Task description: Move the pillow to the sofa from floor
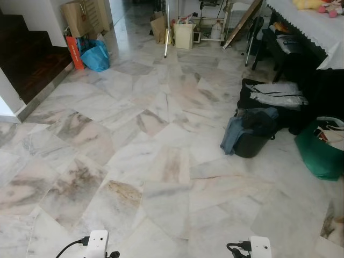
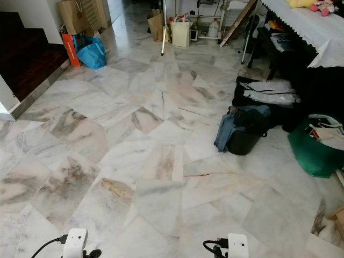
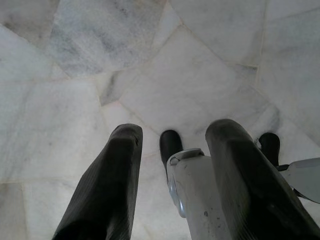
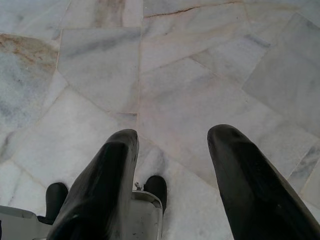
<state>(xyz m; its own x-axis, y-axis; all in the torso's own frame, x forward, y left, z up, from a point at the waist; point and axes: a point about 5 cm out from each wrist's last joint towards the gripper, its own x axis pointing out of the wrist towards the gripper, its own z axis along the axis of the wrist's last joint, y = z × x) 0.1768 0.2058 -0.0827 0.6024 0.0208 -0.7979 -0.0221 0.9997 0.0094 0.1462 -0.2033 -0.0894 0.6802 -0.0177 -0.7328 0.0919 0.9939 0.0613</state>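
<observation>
The left tool (image 3: 172,172) hangs low over the marble floor (image 1: 161,140) with its two black fingers (image 3: 107,185) spread apart, holding nothing and touching nothing. The right tool (image 4: 172,175) hangs the same way, its fingers (image 4: 247,185) parted over bare tile. In the head views the white wrist housings of both arms sit at the bottom edge.

At far left a dark wooden stair (image 1: 27,54) rises from the floor. Beyond it lean a brown paper bag (image 1: 80,16), an orange bag (image 1: 74,52) and a blue bag (image 1: 97,56). Further back at centre stand a cream bin (image 1: 184,35) and a white pole (image 1: 167,32). To the right, a black bucket draped with blue-grey cloth (image 1: 247,134) stands on the tiles, with a black bag topped by clear plastic (image 1: 274,97) behind it and a green bag (image 1: 320,150) beside it. A tabletop with a white lace cloth (image 1: 312,24) fills the upper right corner.

Where the pillow lies cannot be told from these views; the tiles directly before both tools are bare marble.
</observation>
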